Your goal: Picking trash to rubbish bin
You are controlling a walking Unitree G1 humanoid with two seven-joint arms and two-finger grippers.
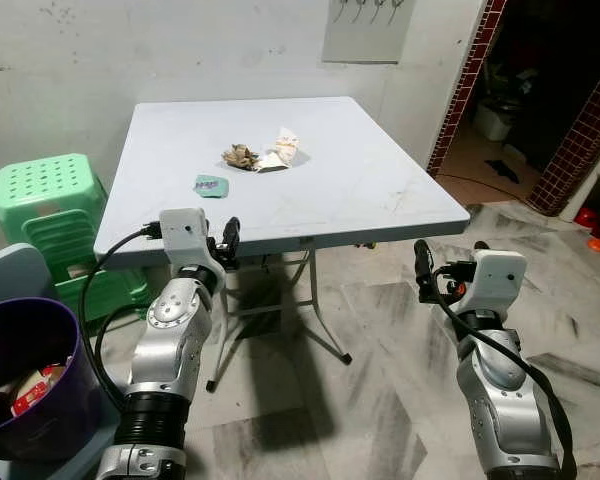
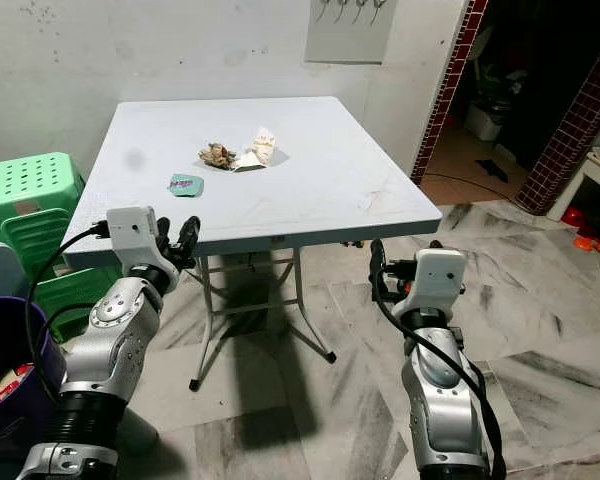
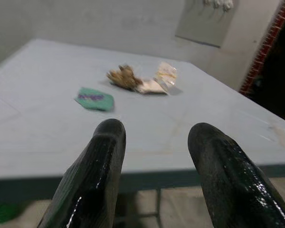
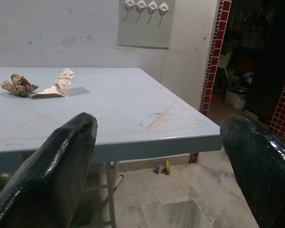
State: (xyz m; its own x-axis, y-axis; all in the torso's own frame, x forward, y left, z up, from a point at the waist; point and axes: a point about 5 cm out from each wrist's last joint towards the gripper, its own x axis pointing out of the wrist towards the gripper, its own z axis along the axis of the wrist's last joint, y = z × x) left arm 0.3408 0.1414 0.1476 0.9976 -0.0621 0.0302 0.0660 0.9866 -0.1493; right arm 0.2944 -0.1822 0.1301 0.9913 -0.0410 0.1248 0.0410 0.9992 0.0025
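- The left tool [image 1: 229, 240] hovers at the near edge of the surface [image 1: 360, 190], fingers spread and holding nothing; the right tool [image 1: 421, 270] hovers released above the level of and just beside the surface's near right corner, also holding nothing.
- The trash lies toward the middle: a flat green wrapper [image 1: 211, 186] nearest, then a brown crumpled scrap [image 1: 240, 156] touching a white torn wrapper [image 1: 280, 152].
- Risk: the green wrapper lies flat, so I judge the fingers may slide over it or push it away rather than pinch it.
- Risk: the crumpled pieces look light; a nudge could scatter them or knock them to the floor.
- Risk: the trash sits well in from the edge, so a reach may bring the arm against the rim.
- The purple rubbish bin [image 1: 20, 375], already holding litter, stands low at the robot's left, beside a green stool [image 1: 45, 200].
- The room has a marbled tile floor, a stained white wall and a brick-edged doorway on the right.
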